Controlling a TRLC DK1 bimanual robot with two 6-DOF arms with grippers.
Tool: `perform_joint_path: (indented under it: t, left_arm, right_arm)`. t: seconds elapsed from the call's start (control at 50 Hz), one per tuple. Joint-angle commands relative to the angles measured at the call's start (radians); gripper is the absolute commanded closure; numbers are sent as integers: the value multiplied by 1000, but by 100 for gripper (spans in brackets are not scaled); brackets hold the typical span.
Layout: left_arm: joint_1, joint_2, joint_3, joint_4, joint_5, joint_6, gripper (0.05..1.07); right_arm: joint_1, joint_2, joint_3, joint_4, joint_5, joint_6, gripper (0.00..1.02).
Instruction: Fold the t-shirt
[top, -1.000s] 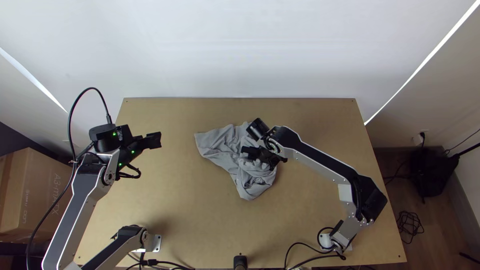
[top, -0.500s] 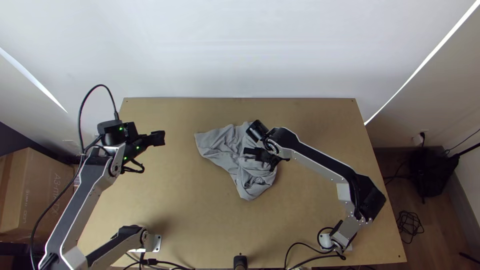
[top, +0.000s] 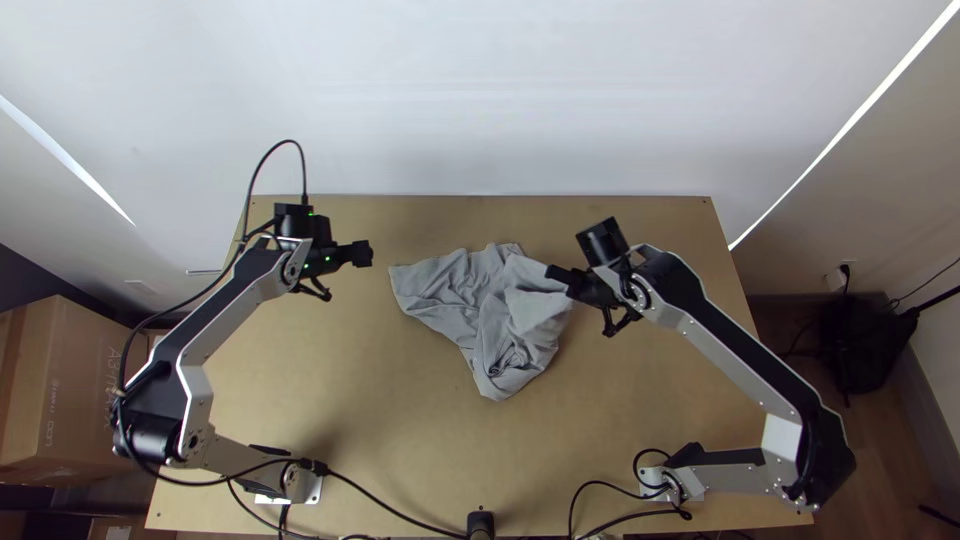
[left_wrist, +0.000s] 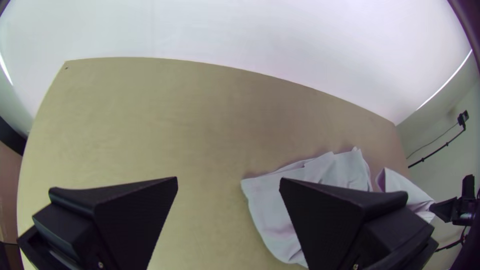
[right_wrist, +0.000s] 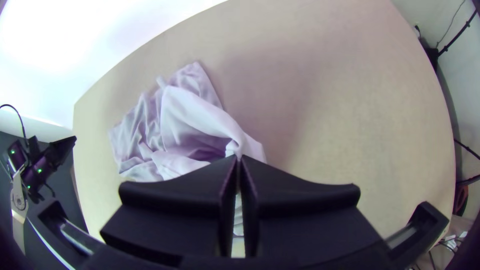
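While the t-shirt (top: 450, 292) lies bunched on the desk (top: 380, 430), a lifted part apparently pinched in our right pincer (right_wrist: 239, 157), our left pincer (left_wrist: 228, 178) wide, we judge spreading and folding both remain.

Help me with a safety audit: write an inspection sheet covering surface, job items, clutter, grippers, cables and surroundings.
Surface: light wooden table, small dark spots at its far corners.
Job's things: grey cloth t-shirt, bunched, one part lifted.
Clutter: small black object at the near edge.
Grippers: left black gripper open, holding nothing; right black gripper, fingers shut on the lifted part.
Cables: black cables looped along the left arm and beside the right arm's base.
Surroundings: white wall behind; brown cardboard box beyond the left edge.
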Motion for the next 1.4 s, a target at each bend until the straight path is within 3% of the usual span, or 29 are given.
perform_joint_path:
  t: [0.0, 0.56, 0.7, 0.78, 0.84, 1.04, 1.2, 1.38]
  left_arm:
    - [-31, 88, 63, 8, 14, -1, 10]
    - [-117, 380, 207, -89, 32, 61, 14]
    - [-126, 380, 190, -84, 33, 72, 48]
    - [-132, 375, 177, -63, 33, 75, 77]
    - [-134, 360, 157, -29, 38, 75, 104]
    - [-108, 269, 150, -40, 63, 65, 105]
    - [-45, 153, 216, -106, 64, 43, 105]
    - [29, 16, 299, -167, 63, 19, 105]
  right_arm:
    - [-29, -60, -43, 14, -1, -25, 100]
    - [-92, -136, -59, 17, -15, -37, 100]
    - [-101, -149, -53, 25, -18, -41, 100]
    - [-115, -156, -54, 28, -20, -48, 100]
    - [-139, -159, -57, 30, -20, -53, 100]
    - [-261, -169, -59, 43, -35, -71, 100]
    - [-363, -187, -49, 59, -69, -140, 100]
    - [-420, -225, -23, 120, -105, -192, 100]
